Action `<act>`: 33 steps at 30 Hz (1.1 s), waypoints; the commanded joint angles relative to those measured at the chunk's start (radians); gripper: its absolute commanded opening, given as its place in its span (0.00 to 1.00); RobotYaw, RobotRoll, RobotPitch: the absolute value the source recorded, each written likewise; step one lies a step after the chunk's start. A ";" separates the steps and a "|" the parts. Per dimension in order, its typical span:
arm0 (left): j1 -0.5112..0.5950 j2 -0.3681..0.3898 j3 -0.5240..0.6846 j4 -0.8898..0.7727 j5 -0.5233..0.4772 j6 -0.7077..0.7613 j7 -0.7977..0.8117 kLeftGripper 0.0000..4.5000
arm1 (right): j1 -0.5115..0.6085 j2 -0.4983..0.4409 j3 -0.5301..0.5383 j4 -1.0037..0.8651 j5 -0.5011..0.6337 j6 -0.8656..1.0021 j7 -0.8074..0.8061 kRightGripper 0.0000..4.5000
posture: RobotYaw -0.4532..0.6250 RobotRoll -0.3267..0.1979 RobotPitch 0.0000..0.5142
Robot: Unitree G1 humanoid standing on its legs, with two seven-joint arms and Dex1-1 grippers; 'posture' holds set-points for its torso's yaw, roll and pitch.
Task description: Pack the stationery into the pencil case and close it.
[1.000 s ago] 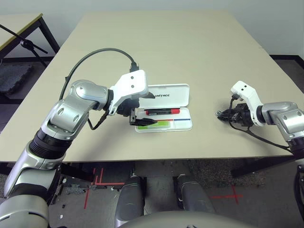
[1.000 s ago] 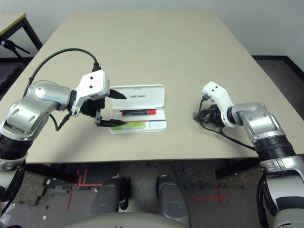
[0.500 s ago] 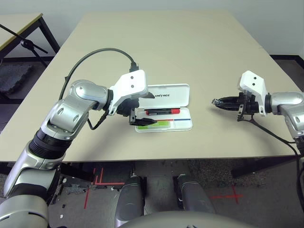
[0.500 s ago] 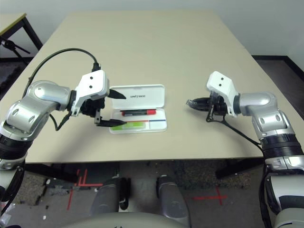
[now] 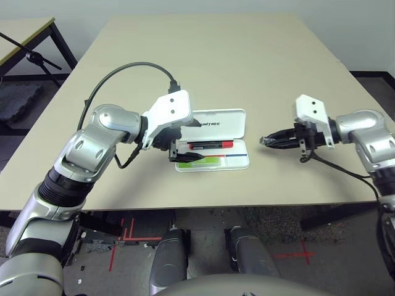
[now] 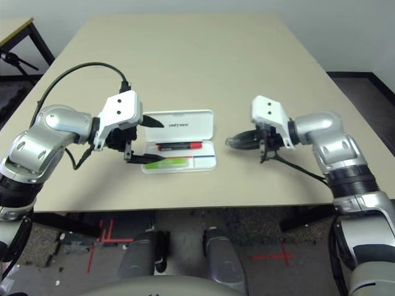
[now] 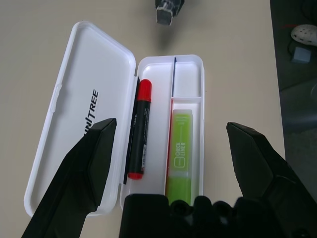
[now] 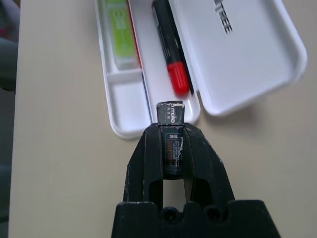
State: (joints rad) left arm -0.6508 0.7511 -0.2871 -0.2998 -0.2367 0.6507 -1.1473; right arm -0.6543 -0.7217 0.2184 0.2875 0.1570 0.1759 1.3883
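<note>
Pencil case (image 5: 216, 126) lies open on the surface (image 5: 210, 55), red marker (image 7: 139, 131) and green highlighter (image 7: 181, 151) in its tray. Right gripper (image 8: 171, 116) pinches the small dark block (image 8: 171, 130) just beside the case's end. Left gripper (image 7: 173, 144) hovers spread wide over the case.

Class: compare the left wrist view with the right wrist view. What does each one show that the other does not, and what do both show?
Left wrist view alone: the left gripper, open, over the pencil case.

Right wrist view alone: the right gripper, shut on the dark block, seen along its own fingers.

Both: the open case holding the red marker and green highlighter, plus the block approaching.
</note>
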 commanded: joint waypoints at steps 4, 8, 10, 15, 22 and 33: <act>0.021 0.007 -0.014 -0.018 0.009 0.003 0.013 1.00 | -0.015 0.069 0.058 0.014 -0.038 -0.024 -0.003 0.06 | 0.40 0.62 0.18; 0.030 0.013 -0.008 -0.029 0.007 0.010 0.018 1.00 | -0.013 0.086 0.091 0.018 -0.059 -0.037 0.008 0.06 | 0.42 0.62 0.18; 0.033 0.014 -0.007 -0.034 0.006 0.014 0.021 1.00 | -0.010 0.093 0.103 0.018 -0.065 -0.039 0.015 0.06 | 0.42 0.62 0.18; 0.034 0.014 -0.006 -0.042 0.003 0.024 0.030 1.00 | -0.008 0.116 0.114 0.025 -0.076 -0.041 0.014 0.06 | 0.43 0.62 0.18; 0.033 0.014 -0.006 -0.046 0.004 0.030 0.036 1.00 | -0.007 0.128 0.128 0.041 -0.092 -0.052 0.017 0.06 | 0.43 0.62 0.17; 0.023 0.008 -0.007 -0.034 0.006 0.017 0.044 1.00 | -0.009 0.145 0.080 -0.019 -0.017 0.029 0.017 0.62 | 0.42 0.62 0.16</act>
State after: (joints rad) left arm -0.6227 0.7595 -0.2877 -0.3363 -0.2341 0.6730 -1.1073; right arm -0.6642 -0.5710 0.3272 0.3001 0.1098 0.1811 1.3963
